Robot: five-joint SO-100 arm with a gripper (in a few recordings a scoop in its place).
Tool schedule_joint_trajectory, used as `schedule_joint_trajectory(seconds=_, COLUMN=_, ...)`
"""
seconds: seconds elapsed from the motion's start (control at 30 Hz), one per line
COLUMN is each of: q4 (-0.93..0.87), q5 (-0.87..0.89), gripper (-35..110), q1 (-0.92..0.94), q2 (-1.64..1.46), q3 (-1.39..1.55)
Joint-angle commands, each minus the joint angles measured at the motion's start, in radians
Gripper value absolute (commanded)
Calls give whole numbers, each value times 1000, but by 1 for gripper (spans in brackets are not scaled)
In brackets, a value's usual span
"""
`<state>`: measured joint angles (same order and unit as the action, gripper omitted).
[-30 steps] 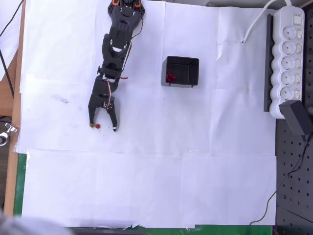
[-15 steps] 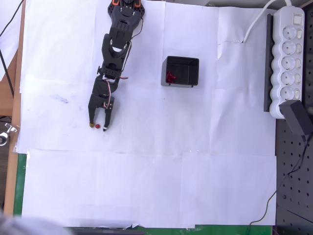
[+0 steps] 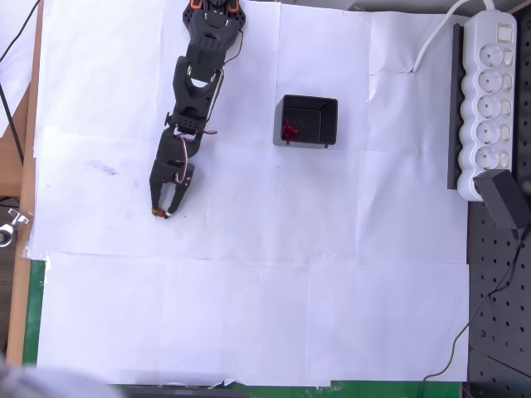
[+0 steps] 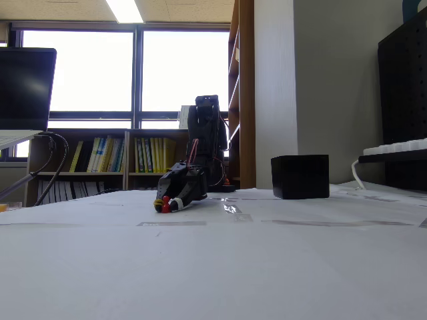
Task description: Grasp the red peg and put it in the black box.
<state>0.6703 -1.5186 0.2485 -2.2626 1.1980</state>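
White paper sheets (image 3: 274,282) are spread over the table, and they are taken here as the landmark. Off their right edge in the overhead view, a white power strip (image 3: 488,99) is laid lengthwise, with a white cable (image 3: 431,40) running from its top end over the sheets' upper right corner. A black power adapter (image 3: 504,201) is plugged in at the strip's lower end. Below it, a black perforated board (image 3: 499,307) is seen beside the sheets. Along their left edge a wooden strip (image 3: 25,191) is exposed. In the fixed view, a bookshelf with books (image 4: 113,157) is placed beyond the sheets under bright windows (image 4: 133,70), and a dark monitor (image 4: 25,87) is set at the far left.
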Motion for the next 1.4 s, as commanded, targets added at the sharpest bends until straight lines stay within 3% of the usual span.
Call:
schedule_joint_trajectory(seconds=0.0, q4=-377, q5=34, gripper=0, q1=20, q2=213, q3=97)
schedule_joint_trajectory(seconds=0.13, q4=-894, q5=72, gripper=0, q1=20, q2=400, q3=236)
schedule_joint_trajectory(seconds=0.27, q4=-1279, q5=106, gripper=0, q1=12, q2=520, q3=388)
schedule_joint_trajectory(seconds=0.5, q4=-1743, q5=127, gripper=0, q1=-63, q2=630, q3=630)
schedule_joint_trajectory(seconds=0.67, q4=-2192, q5=-21, gripper=0, q1=-164, q2=684, q3=819)
schedule_joint_trajectory(seconds=0.77, q4=-2381, q5=-3, gripper=0, q1=-255, q2=716, q3=907)
schedule_joint_trajectory(seconds=1.0, q4=-2511, q5=270, gripper=0, q1=-577, q2=747, q3=891)
schedule_joint_trajectory(seconds=1.17, q4=-2450, q5=387, gripper=0, q1=-769, q2=750, q3=799)
schedule_joint_trajectory(seconds=1.37, q4=-2292, q5=546, gripper=0, q1=-868, q2=742, q3=630)
